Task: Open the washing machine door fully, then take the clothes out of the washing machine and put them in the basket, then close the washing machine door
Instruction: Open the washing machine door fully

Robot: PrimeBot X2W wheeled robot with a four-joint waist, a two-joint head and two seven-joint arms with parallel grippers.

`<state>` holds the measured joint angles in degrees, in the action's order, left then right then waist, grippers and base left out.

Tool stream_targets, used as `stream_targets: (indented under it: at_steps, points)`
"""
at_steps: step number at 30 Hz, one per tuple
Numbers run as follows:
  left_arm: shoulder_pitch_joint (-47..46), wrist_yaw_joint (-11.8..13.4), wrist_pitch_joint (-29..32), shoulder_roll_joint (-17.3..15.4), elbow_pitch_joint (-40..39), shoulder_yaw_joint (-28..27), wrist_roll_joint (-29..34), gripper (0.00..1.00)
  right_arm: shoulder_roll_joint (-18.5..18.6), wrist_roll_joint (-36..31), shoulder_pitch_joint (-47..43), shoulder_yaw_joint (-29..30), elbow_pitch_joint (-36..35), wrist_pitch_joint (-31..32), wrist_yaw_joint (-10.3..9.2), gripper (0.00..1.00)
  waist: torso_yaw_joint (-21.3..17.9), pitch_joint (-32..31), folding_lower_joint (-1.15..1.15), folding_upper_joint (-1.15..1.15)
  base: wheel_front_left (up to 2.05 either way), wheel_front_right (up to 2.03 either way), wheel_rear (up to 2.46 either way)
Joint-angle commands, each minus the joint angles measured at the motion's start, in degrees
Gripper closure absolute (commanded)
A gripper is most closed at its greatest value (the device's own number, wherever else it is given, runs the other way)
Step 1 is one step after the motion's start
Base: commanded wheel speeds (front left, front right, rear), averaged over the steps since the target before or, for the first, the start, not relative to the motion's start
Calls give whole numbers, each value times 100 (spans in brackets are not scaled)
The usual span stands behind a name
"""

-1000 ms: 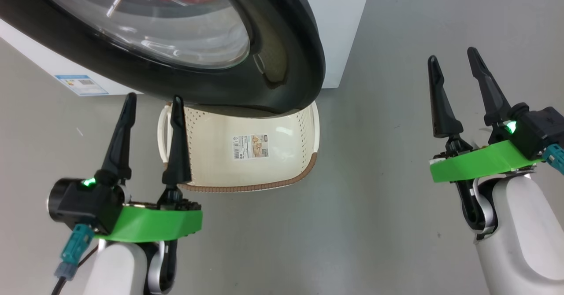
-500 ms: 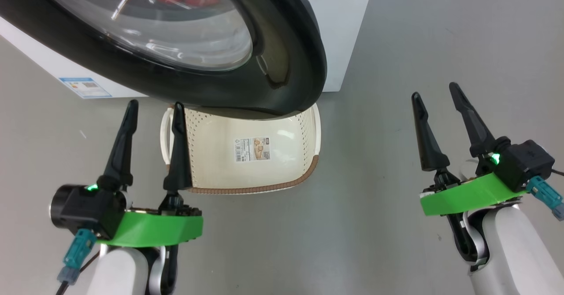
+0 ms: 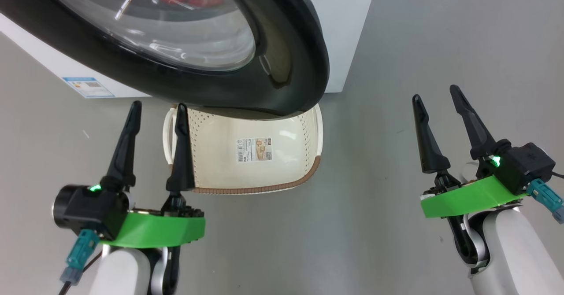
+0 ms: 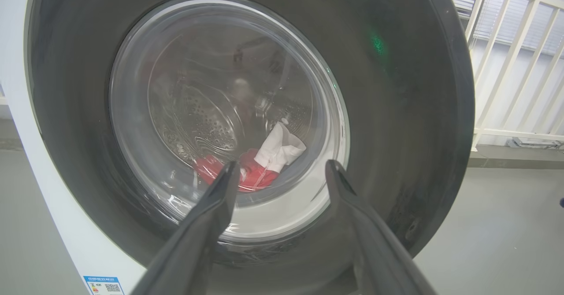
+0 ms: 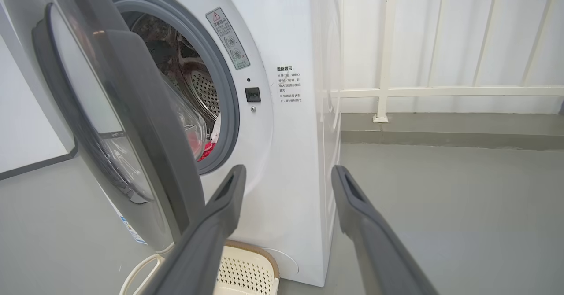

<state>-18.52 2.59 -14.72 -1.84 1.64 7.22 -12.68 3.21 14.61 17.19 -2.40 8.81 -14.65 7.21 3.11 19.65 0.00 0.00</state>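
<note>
The washing machine door (image 3: 291, 57), glossy black with a clear glass bowl, stands partly open and overhangs the cream basket (image 3: 304, 171) on the floor. Red and white clothes (image 4: 260, 165) lie in the steel drum behind the glass and show in the door gap as clothes (image 5: 207, 147). The white washing machine (image 5: 286, 154) fills the right wrist view's centre, with the door (image 5: 132, 123) swung out at its left. My left gripper (image 3: 157, 109) is open with nothing in it, beside the basket's left handle and facing the door (image 4: 396, 110). My right gripper (image 3: 435, 93) is open and empty over bare floor to the right.
A grey floor (image 3: 396, 44) spreads all around. A white railing (image 5: 387, 88) and wall run behind the machine on the right. A blue label (image 3: 88, 87) sits low on the machine's front. The basket (image 5: 246, 271) lies just below the door opening.
My right gripper has dropped lower and drawn back toward me, then held still. The head view has shifted slightly. My left gripper stays where it was.
</note>
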Motion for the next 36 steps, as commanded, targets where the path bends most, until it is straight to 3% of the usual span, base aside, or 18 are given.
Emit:
stream_targets:
  at_steps: [1,2,3,8,15,19,20,25,32,36]
  points:
    - [53,63,-28,-104,-148,-151,10,0,-33,88,-85,-116,-129,-35,28,55,13,-10,0,0,0,0,0]
    - [58,65,-28,-104,-148,-143,11,0,-33,96,-79,-113,-113,-35,28,70,20,-16,0,0,0,0,0]
    - [62,67,-28,-104,-150,-136,11,0,-33,100,-68,-116,-96,-35,28,100,28,-19,0,0,0,0,0]
    - [68,72,-28,-104,-152,-105,7,0,-33,664,145,-175,151,-35,28,100,64,-22,0,0,0,0,0]
    - [47,65,-28,-104,-156,-38,12,0,-33,2346,878,-443,679,100,28,100,144,9,0,0,0,0,0]
    - [30,64,-28,-104,-167,21,24,0,-33,3583,1437,-627,887,583,28,100,227,41,0,0,0,0,0]
    - [31,69,-28,-104,-166,31,25,0,-33,4180,1643,-671,944,900,28,100,258,58,0,0,0,0,0]
    - [11,73,-28,-104,-175,32,35,0,-33,5580,2146,-676,1109,1770,28,100,318,130,0,0,0,0,0]
    - [-40,75,-28,-104,-183,15,-6,0,-33,6971,2790,-715,1523,2995,28,100,382,227,0,0,0,0,0]
    - [-69,70,-28,-104,-184,10,-12,0,-33,7387,3013,-738,1718,3416,28,100,419,257,0,0,0,0,0]
